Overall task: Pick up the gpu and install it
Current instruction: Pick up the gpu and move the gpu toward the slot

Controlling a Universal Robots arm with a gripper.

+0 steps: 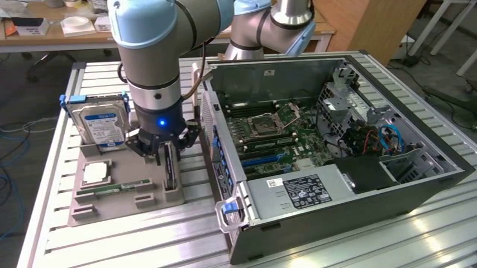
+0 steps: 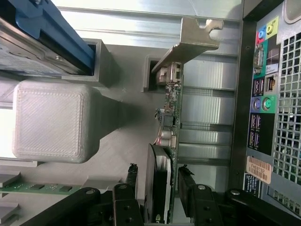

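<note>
The gpu (image 2: 170, 108) stands on edge in a slot of the grey holder tray (image 1: 111, 215) on the worktop (image 1: 149, 245), just beside the open computer case (image 1: 298, 240) — its long axis runs straight away from the tool (image 2: 158, 190), whose open jaws straddle the cooler end without clamping it.

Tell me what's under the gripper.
The gpu, standing on edge in the grey holder, straddled by the open gripper. Its bottom edge is hidden in the holder's slot.
</note>
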